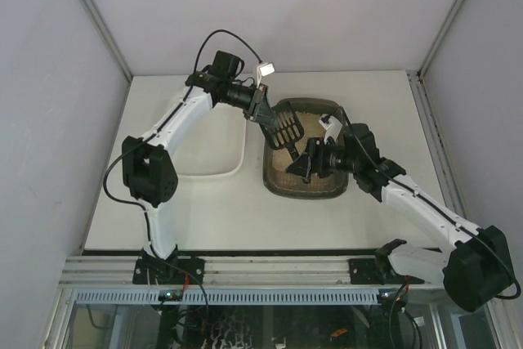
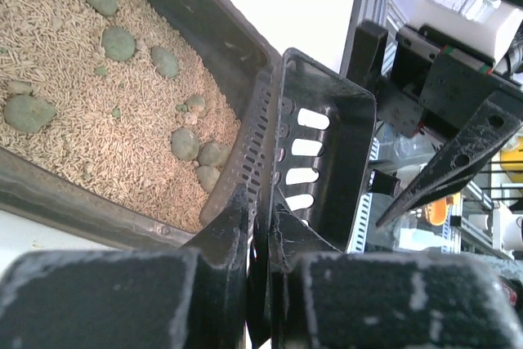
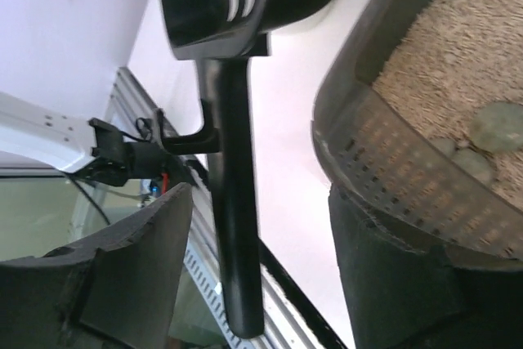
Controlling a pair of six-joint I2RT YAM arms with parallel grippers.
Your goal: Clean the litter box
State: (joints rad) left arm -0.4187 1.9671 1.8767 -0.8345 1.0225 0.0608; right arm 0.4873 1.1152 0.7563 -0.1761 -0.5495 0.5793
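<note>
From above, the litter box [image 1: 304, 194] sat on the table [image 1: 245, 222] right of centre, its long side running away from the arms, and a white tray [image 1: 216, 149] lay just to its left. The left arm reached across the tray, and the left gripper [image 1: 263, 112] met a black scoop [image 1: 288, 128] over the box's far left corner. The scoop's slotted head lay above the litter, with its handle pointing toward the near side. The right gripper [image 1: 309, 163] hung over the middle of the box, aimed left at the handle.

In the left wrist view, the two fingers [image 2: 225, 239] were pressed together on a thin edge of the scoop's head, whose slots showed just beyond them. The box's dark wall [image 2: 204, 30] ran to the left. Inside it, beige litter [image 2: 90, 112] held several grey-green clumps [image 2: 118, 42], and a few of them lay close to the box's perforated side.

In the right wrist view, the fingers [image 3: 139, 267] stood wide apart. The scoop's handle [image 3: 233, 202] hung down between them, nearer the left one, and neither pad visibly touched it. The box rim [image 3: 359, 71] curved along the right side, with litter and a clump [image 3: 498, 124] behind it.
</note>
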